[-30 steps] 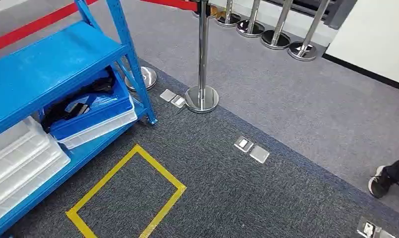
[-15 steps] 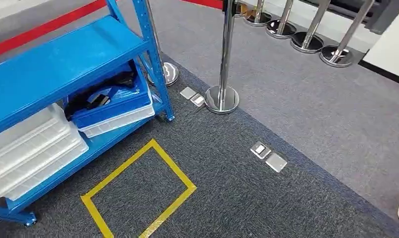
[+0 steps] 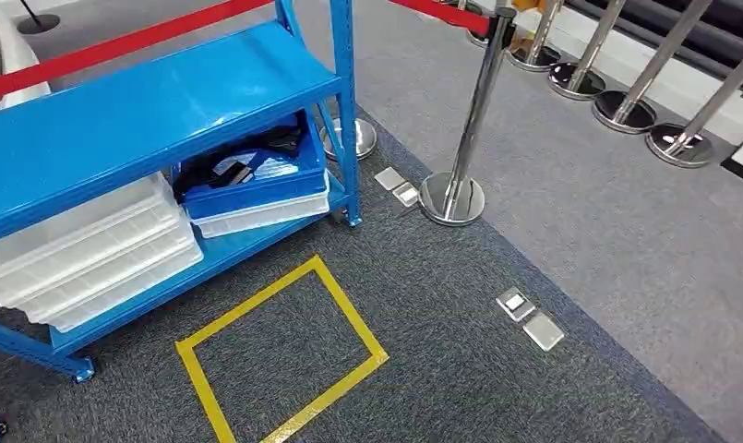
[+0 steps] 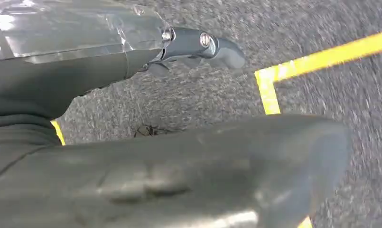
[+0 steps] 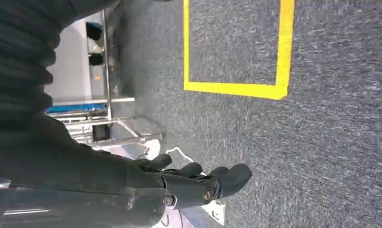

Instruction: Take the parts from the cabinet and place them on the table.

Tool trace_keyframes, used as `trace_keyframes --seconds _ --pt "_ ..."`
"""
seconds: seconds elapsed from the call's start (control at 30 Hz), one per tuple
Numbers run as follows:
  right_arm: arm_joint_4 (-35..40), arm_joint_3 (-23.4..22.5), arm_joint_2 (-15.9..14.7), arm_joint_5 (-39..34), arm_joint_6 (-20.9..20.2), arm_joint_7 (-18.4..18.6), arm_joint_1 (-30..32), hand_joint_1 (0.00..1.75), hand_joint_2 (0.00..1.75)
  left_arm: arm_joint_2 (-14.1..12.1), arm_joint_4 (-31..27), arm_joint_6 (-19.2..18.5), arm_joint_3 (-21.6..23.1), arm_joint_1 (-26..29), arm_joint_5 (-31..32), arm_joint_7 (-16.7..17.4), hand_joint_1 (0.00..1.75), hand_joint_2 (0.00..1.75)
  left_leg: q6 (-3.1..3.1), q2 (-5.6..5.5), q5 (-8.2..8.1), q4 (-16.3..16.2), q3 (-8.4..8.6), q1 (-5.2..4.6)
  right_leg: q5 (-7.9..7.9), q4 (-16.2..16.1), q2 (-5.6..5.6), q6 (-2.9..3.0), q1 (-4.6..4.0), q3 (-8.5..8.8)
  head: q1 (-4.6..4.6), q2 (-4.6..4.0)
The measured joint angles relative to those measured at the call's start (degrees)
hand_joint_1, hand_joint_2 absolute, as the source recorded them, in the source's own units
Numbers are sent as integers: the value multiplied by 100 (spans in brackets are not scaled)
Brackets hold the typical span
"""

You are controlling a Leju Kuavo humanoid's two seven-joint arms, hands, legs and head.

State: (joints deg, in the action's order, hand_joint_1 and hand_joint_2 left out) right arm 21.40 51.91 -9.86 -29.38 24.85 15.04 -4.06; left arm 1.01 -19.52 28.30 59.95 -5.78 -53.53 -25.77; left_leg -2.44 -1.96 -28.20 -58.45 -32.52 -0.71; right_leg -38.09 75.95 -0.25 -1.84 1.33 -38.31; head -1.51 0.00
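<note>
The parts lay in the blue bin (image 3: 257, 180) on the rack's (image 3: 146, 101) lower shelf, ahead and left. Both arms hung over carpet: left robot hand (image 4: 198, 47) and right robot hand (image 5: 198, 183) empty, fingers loosely extended; the left seemed nearer.

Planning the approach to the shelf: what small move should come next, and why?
Probably step forward into the yellow floor square. The blue bin of parts on the blue shelving sits beyond it, while the left hand and right hand hang empty over carpet.
</note>
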Motion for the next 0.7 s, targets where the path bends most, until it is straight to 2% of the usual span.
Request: trace_keyframes --seconds 0.03,0.07,0.1,0.13,0.17,0.23,0.27,0.3,0.33,0.37,0.43,0.47,0.5,0.53,0.57,0.6,0.63,0.67,0.7 --pt "0 2 -2 0 -11 -2 1 0 175 0 0 -2 0 6 -4 0 0 0 10 -69 -13 -5 15 6 258 -304 4 1 6 99 0 0" --pt "0 4 -9 0 -15 -4 -1 0 175 0 0 -4 0 5 -4 0 0 0 32 -139 -32 -25 34 15 576 -804 37 9 14 295 0 0" --pt "0 7 -20 2 -20 -9 -3 0 175 0 0 -7 0 -1 -4 0 0 0 62 -200 -61 -61 39 26 851 -1307 140 5 24 494 -2 0" --pt "0 17 -26 4 -28 -13 -10 0 175 0 0 -7 0 -3 -15 0 0 0 104 -250 -92 -99 15 11 753 -1442 381 19 37 557 -15 0" --pt "0 31 -28 4 -28 -22 -21 0 175 0 2 -7 0 -17 -24 0 0 0 136 -306 -112 -167 -34 11 744 -1544 393 53 44 585 -9 0" --pt "0 37 -26 9 -35 -24 -12 0 175 0 2 -9 0 -5 -42 0 0 0 190 -385 -82 -122 -41 26 739 -1530 301 101 4 585 -7 0" --pt "0 37 -24 9 -41 -24 -19 0 175 -2 2 -9 0 3 -48 0 0 0 209 -439 -79 -124 -47 28 751 -1548 249 137 14 594 -7 0" --pt "0 39 -20 11 -44 -24 -31 0 175 -13 4 -9 0 7 -48 0 0 0 239 -340 -132 -184 -44 30 771 -1579 171 175 49 613 -13 0" --pt "0 39 -24 11 -44 -24 -29 0 175 -13 4 -9 0 1 -48 -2 0 0 286 -105 -238 -346 -100 0 765 -1589 130 198 52 624 32 0" --pt "0 42 -31 13 -44 -26 -26 0 175 -13 4 -11 0 -17 -48 -2 0 0 328 24 -435 -692 -279 31 753 -1589 61 223 48 634 55 0" --pt "0 48 -33 11 -44 -26 -6 0 175 -13 4 -11 0 -18 -48 -2 0 0 379 112 -798 -1544 -708 71 728 -1588 -76 244 37 650 52 0" --pt "0 52 -35 11 -44 -26 -6 0 175 -13 4 -11 0 -4 -50 -2 0 0 396 131 -858 -1865 -888 89 712 -1587 -145 245 37 658 50 0" --pt "0 59 -35 11 -44 -26 -7 0 175 -13 4 -11 0 12 -52 -2 0 0 399 141 -766 -1863 -906 103 697 -1587 -201 240 38 677 52 0" --pt "0 70 -35 11 -44 -26 -9 0 175 -13 4 -11 0 15 -52 -2 0 0 391 151 -568 -1609 -796 109 679 -1587 -256 232 39 702 52 0" --pt "0 81 -33 11 -46 -26 -12 0 175 -13 4 -11 0 12 -52 -2 0 0 370 187 -284 -1127 -564 108 653 -1587 -311 220 40 743 52 0" --pt "0 85 -28 13 -48 -26 -15 0 175 -13 4 -11 0 8 -52 -2 0 0 335 270 -23 -593 -304 97 625 -1588 -364 208 40 791 52 0" --pt "0 87 -28 11 -48 -26 -19 0 175 -13 4 -11 0 5 -52 -2 0 0 292 491 22 -206 -155 67 601 -1596 -404 186 41 817 55 0" --pt "0 92 -28 11 -48 -26 -39 0 175 -13 4 -11 0 2 -52 -2 0 0 268 601 -25 -186 -145 -13 582 -1602 -446 153 14 829 46 0" --pt "0 94 -28 11 -48 -26 -44 0 175 -13 4 -20 0 -2 -52 -4 0 0 238 505 -4 -174 -166 -8 583 -1604 -462 133 19 825 48 0"
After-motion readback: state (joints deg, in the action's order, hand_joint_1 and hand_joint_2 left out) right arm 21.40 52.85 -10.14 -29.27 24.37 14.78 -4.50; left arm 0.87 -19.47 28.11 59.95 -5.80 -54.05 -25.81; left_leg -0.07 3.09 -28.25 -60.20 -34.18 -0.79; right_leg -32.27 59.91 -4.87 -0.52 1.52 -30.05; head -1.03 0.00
